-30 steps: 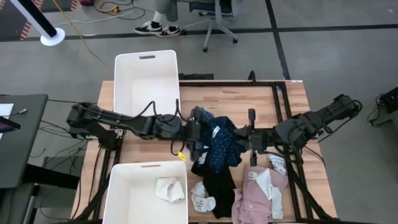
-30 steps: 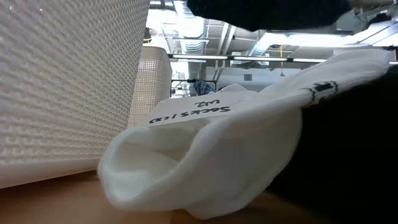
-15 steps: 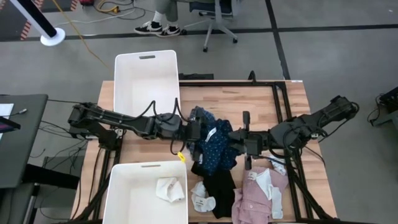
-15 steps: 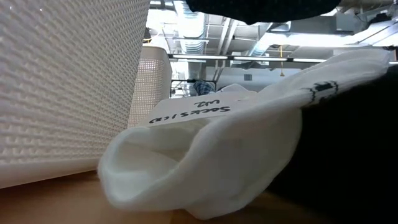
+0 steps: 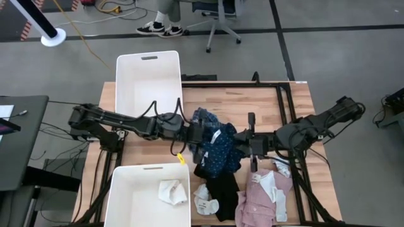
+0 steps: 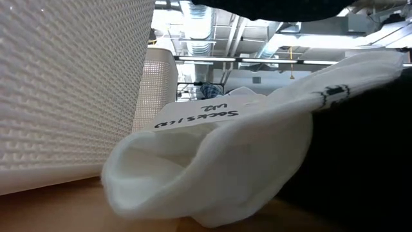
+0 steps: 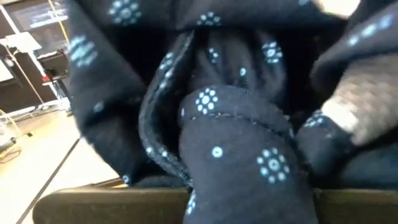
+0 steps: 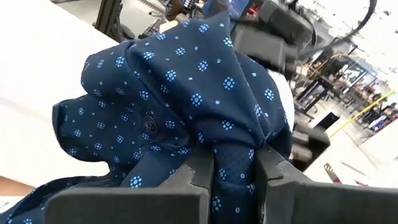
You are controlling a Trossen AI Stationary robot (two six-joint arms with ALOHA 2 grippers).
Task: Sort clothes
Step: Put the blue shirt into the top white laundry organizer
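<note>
My left claw (image 5: 194,134) & right claw (image 5: 245,142) each pinched the soft navy dotted shirt (image 5: 218,146) from opposite sides, holding it up off the table (image 5: 290,104) pile together.

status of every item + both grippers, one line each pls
Navy dotted shirt: bunched above mid-table, held from both sides.
Left gripper: shut on the navy dotted shirt.
Right gripper: shut on the navy dotted shirt.
Black top: lying on the table, partly under the navy shirt.
Pink shirt: lying crumpled at the table edge.
White socks: loose on the table.
Near bin: holds one white item.
Far bin: empty.
</note>
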